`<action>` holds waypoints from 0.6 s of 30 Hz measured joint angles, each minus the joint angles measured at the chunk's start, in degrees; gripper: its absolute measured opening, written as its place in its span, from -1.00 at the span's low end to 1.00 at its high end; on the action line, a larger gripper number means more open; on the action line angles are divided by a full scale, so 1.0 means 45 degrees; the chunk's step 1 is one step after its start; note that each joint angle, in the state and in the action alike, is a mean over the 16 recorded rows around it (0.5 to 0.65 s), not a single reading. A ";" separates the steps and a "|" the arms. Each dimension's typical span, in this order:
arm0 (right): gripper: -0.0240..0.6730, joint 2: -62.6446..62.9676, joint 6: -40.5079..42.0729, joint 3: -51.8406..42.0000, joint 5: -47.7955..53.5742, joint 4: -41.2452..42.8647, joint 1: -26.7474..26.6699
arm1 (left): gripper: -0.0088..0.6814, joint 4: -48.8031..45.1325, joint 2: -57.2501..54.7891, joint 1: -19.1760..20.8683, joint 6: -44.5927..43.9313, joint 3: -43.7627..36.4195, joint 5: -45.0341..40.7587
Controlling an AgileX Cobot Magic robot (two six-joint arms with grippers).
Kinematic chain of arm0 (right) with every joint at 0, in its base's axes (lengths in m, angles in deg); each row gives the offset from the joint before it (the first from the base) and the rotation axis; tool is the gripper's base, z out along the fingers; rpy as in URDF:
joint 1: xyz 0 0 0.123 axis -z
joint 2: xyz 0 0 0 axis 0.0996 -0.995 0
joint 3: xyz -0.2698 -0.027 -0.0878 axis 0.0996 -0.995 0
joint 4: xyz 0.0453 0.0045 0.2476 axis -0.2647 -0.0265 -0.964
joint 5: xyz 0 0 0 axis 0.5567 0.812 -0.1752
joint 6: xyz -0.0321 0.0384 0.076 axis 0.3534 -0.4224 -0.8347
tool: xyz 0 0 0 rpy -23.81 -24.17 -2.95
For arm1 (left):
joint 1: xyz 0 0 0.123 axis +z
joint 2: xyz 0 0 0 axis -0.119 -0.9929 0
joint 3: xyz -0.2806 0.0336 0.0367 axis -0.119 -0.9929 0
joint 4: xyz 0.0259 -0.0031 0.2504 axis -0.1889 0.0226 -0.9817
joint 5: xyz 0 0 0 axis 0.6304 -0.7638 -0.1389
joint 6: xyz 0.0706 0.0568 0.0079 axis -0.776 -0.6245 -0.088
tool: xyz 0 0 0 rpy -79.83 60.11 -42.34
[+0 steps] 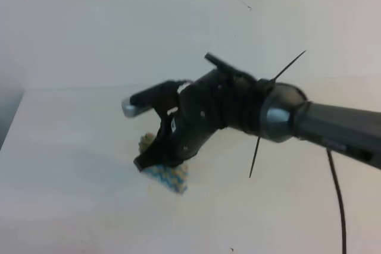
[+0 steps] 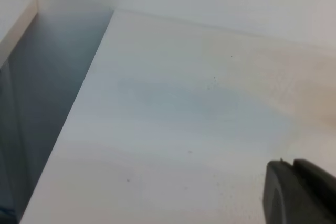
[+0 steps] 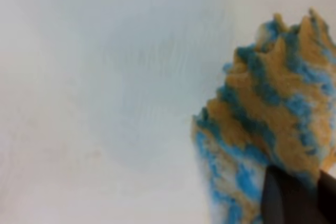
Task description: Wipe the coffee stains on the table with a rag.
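One gripper [image 1: 156,160] (the right) clamps the striped rag [image 1: 169,176] against the white table [image 1: 71,165].

surface: white table [image 1: 71,165], matte
on it: striped rag [image 1: 169,176], bunched, blue, white and tan

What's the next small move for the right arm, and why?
Probably one more short sweep of the rag across the table, then lift to check. The right gripper is shut on the rag and presses it down on the tabletop. No clear coffee blotch shows beside the cloth; the right wrist view shows only a faint tan tinge on the white surface, so residue may remain.
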State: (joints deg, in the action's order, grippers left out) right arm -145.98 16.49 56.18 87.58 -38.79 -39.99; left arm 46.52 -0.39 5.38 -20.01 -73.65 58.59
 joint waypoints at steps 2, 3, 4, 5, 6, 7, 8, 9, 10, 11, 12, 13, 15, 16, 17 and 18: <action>-0.94 0.0699 -0.0238 -0.0016 0.0315 0.0687 -0.0029 | -0.98 0.0000 0.0000 0.0000 0.0003 0.0000 0.0000; -0.94 0.1080 -0.0328 -0.0039 0.0508 0.1071 -0.0033 | -0.98 0.0000 0.0000 0.0000 0.0004 0.0000 0.0000; -0.94 0.1480 -0.0404 -0.0084 0.0719 0.1480 -0.0030 | -0.98 0.0000 0.0000 0.0000 0.0005 0.0000 0.0000; -0.94 0.1888 -0.0482 -0.0159 0.0940 0.1904 -0.0023 | -0.98 0.0000 0.0000 0.0000 0.0005 0.0000 0.0000; -0.94 0.2307 -0.0570 -0.0268 0.1159 0.2339 -0.0009 | -0.98 0.0000 0.0000 0.0000 0.0006 0.0000 0.0000; -0.94 0.2731 -0.0668 -0.0419 0.1367 0.2765 0.0016 | -0.98 0.0000 0.0000 0.0000 0.0007 0.0000 0.0000; -0.94 0.3153 -0.0767 -0.0607 0.1553 0.3160 0.0052 | -0.98 0.0000 0.0000 0.0000 0.0008 0.0000 0.0000; -0.94 0.3579 -0.0868 -0.0848 0.1706 0.3515 0.0106 | -0.98 0.0000 0.0000 0.0000 0.0009 0.0000 0.0000; -0.94 0.4000 -0.0957 -0.1143 0.1806 0.3814 0.0177 | -0.98 0.0000 0.0000 0.0000 0.0009 0.0000 0.0000; -0.94 0.4410 -0.1030 -0.1482 0.1851 0.4045 0.0269 | -0.98 0.0000 0.0000 0.0000 0.0010 0.0000 0.0000; -0.94 0.4808 -0.1089 -0.1876 0.1830 0.4211 0.0379 | -0.98 0.0000 0.0000 0.0000 0.0011 0.0000 0.0000; -0.94 0.5178 -0.1143 -0.2319 0.1730 0.4312 0.0503 | -0.98 0.0000 0.0000 0.0000 0.0012 0.0000 0.0000; -0.94 0.5826 -0.1249 -0.3326 0.1290 0.4382 0.0785 | -0.98 0.0000 0.0000 0.0000 0.0011 0.0000 0.0000; -0.94 0.6094 -0.1304 -0.3872 0.0959 0.4361 0.0932 | -0.98 0.0000 0.0000 0.0000 0.0010 0.0000 0.0000; -0.94 0.6316 -0.1359 -0.4433 0.0569 0.4309 0.1080 | -0.98 0.0000 0.0000 0.0000 0.0008 0.0000 0.0000; -0.94 0.6492 -0.1414 -0.4991 0.0150 0.4224 0.1227 | -0.98 0.0000 0.0000 0.0000 0.0008 0.0000 0.0000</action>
State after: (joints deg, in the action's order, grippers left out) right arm -116.77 10.13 33.72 88.26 -19.78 -34.47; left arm 46.52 -0.39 5.38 -19.97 -73.65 58.59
